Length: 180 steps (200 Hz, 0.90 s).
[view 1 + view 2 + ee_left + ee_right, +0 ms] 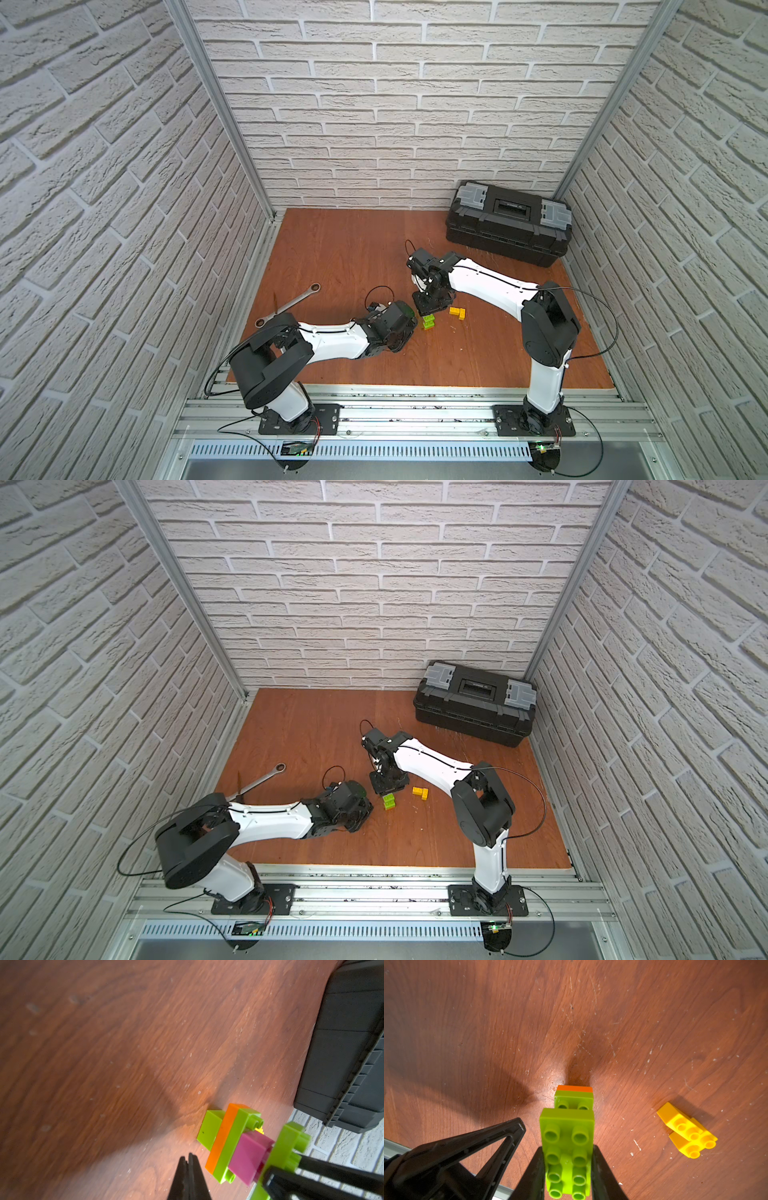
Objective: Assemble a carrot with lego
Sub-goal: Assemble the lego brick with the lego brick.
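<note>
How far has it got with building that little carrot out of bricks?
Done: green, orange, green and pink layers form a stack. In hand: the right tool grips the top green brick sitting on the pink. The left tool is shut, empty, beside it. Left: the two yellow bricks lie loose, unattached.

Carrot (566, 1138) and my right pincer (568, 1159): both cut off by the right wrist view's edge, pink layer hidden beneath lime green; wrench (266, 777): lower end behind my left arm.
</note>
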Motion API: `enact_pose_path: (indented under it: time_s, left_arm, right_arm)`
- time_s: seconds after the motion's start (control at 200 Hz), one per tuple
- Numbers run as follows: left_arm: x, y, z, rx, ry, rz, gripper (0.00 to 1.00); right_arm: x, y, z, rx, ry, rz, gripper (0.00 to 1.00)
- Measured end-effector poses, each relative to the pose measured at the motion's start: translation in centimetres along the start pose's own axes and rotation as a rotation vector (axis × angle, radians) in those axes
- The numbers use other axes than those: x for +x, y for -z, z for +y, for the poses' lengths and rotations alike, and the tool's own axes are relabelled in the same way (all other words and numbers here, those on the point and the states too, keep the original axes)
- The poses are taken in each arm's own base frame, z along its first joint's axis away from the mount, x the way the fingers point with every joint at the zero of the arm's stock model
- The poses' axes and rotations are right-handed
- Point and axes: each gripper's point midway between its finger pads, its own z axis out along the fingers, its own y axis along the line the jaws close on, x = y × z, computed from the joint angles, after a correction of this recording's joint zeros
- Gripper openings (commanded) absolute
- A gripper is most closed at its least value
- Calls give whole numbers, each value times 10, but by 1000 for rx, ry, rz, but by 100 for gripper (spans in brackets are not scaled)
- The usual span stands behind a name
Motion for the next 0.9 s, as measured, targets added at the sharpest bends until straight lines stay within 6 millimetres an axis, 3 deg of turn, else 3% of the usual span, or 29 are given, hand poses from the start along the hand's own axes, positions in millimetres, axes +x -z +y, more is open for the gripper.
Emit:
enact_pose_path:
  time_s: [0.575, 0.805, 0.9]
  left_arm:
    - [0, 0, 0, -1, 0, 0, 0]
    - [-1, 2, -1, 7, -8, -4, 0]
    - [-4, 8, -8, 31, -27, -20, 0]
  right_arm:
    - [0, 0, 0, 2, -7, -3, 38]
    - [21, -37, -15, 69, -20, 106, 42]
    - [24, -38, -16, 73, -22, 116, 44]
